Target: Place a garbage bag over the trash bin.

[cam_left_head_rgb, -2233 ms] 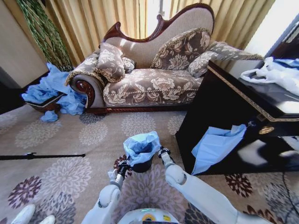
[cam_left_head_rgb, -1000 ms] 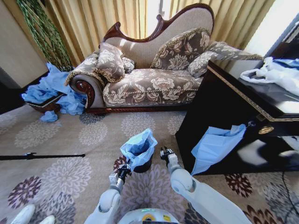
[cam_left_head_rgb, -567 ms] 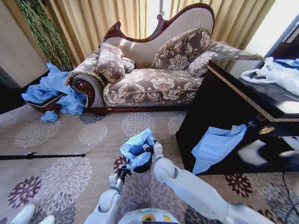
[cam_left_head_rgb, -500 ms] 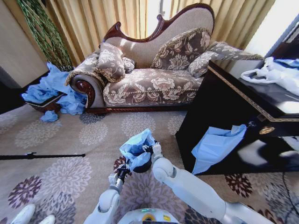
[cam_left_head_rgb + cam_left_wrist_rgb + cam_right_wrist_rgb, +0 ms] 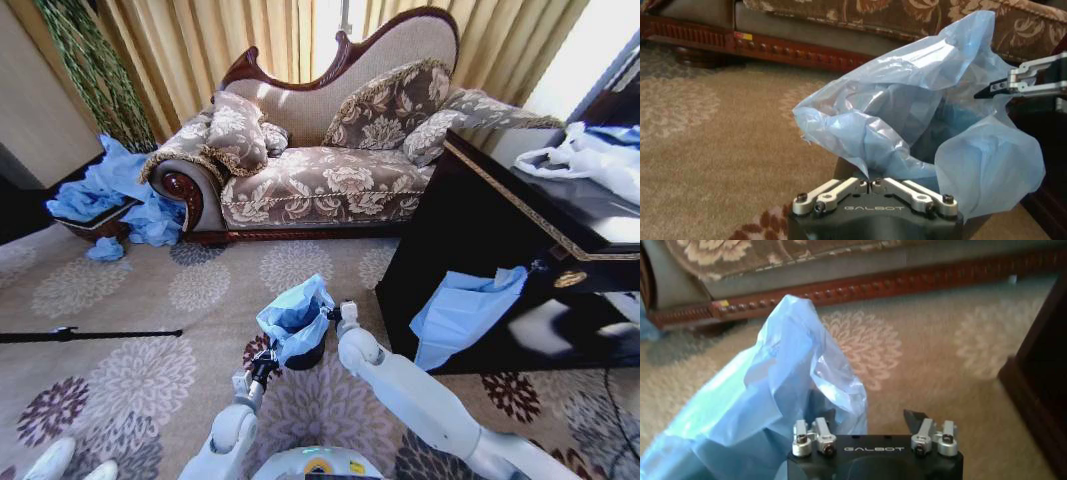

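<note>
L pincer is clenching the near edge of the thin wrinkly light-blue plastic garbage bag, anchoring it w/ its mouth over the small round black bin, while R pincer is hanging released beside it, prob. to spread it.

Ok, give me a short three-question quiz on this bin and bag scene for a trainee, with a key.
1. True or false: the trash bin lies tipped over on the carpet.
2. Which gripper has its jaws shut on the garbage bag? A: left gripper. B: right gripper. C: both.
3. Fill in: beyond the bin stands a floral ___.
Key: 1 false, it stands upright. 2 A; the right gripper's jaws are open beside the bag. 3 sofa.
</note>
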